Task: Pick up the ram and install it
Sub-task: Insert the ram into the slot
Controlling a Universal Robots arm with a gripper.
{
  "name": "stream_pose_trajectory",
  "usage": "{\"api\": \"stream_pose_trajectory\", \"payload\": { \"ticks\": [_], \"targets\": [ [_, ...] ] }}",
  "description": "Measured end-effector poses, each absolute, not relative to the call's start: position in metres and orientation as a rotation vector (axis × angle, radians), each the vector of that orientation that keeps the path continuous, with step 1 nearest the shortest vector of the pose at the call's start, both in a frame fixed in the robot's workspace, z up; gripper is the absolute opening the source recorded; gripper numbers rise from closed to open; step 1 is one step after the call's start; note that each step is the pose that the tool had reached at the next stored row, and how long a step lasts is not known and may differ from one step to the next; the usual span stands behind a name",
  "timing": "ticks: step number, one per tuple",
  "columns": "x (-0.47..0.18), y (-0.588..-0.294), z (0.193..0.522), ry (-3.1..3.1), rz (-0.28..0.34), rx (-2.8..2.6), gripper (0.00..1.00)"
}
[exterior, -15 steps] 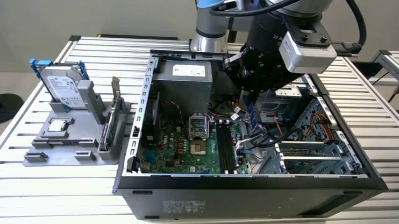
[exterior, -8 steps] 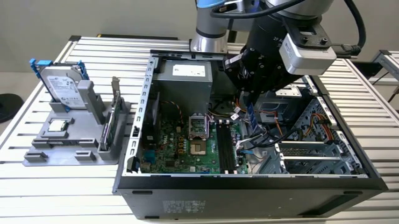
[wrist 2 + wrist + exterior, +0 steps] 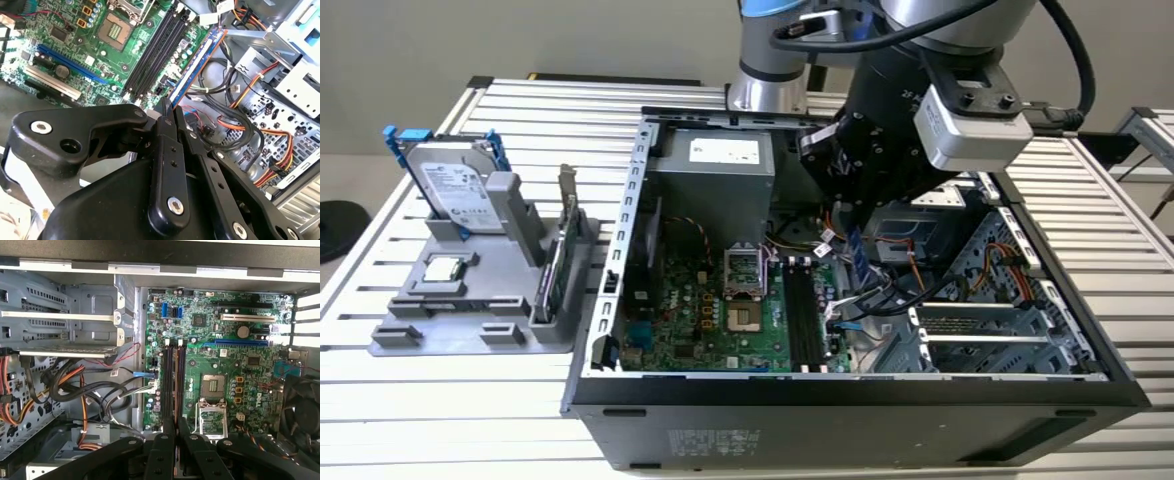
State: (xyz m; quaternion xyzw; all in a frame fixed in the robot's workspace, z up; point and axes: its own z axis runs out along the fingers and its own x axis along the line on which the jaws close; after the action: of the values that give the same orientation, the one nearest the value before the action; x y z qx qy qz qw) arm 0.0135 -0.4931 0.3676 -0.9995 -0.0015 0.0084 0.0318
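The ram is a long blue stick with a gold edge. It reaches out from my gripper, which is shut on its near end. It hangs tilted above the cables, just beside the black memory slots of the green motherboard. In the first wrist view my gripper sits above the end of the same slots, which stand without a stick in them. In the exterior view the arm's wrist reaches down into the open computer case, above the slots.
Orange, black and blue cables crowd the space beside the slots, next to the metal drive cage. The processor socket and power supply lie on the other side. A grey fixture outside the case holds a hard drive and a bracketed card.
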Motion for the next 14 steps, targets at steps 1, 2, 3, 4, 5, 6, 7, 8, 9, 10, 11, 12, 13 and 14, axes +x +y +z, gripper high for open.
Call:
{"api": "stream_pose_trajectory", "payload": {
  "ticks": [1,2,3,4,5,6,7,8,9,10,11,12,13,14],
  "targets": [
    [0.014,-0.493,0.367,-0.005,0.026,-3.078,0.00],
    [0.014,-0.493,0.366,-0.005,0.026,-3.078,0.00],
    [0.014,-0.493,0.365,-0.005,0.026,-3.078,0.00],
    [0.014,-0.493,0.365,-0.005,0.026,-3.078,0.00],
    [0.014,-0.493,0.364,-0.005,0.026,-3.078,0.00],
    [0.013,-0.493,0.363,-0.005,0.026,-3.078,0.00],
    [0.014,-0.493,0.363,-0.005,0.026,-3.078,0.00],
    [0.014,-0.493,0.362,-0.005,0.026,-3.078,0.00],
    [0.014,-0.493,0.361,-0.005,0.026,-3.078,0.00],
    [0.014,-0.493,0.360,-0.005,0.026,-3.078,0.00],
    [0.014,-0.493,0.359,-0.005,0.026,-3.078,0.00],
    [0.014,-0.493,0.358,-0.005,0.026,-3.078,0.00],
    [0.014,-0.493,0.357,-0.005,0.026,-3.078,0.00],
    [0.014,-0.493,0.356,-0.005,0.026,-3.078,0.00]
  ]
}}
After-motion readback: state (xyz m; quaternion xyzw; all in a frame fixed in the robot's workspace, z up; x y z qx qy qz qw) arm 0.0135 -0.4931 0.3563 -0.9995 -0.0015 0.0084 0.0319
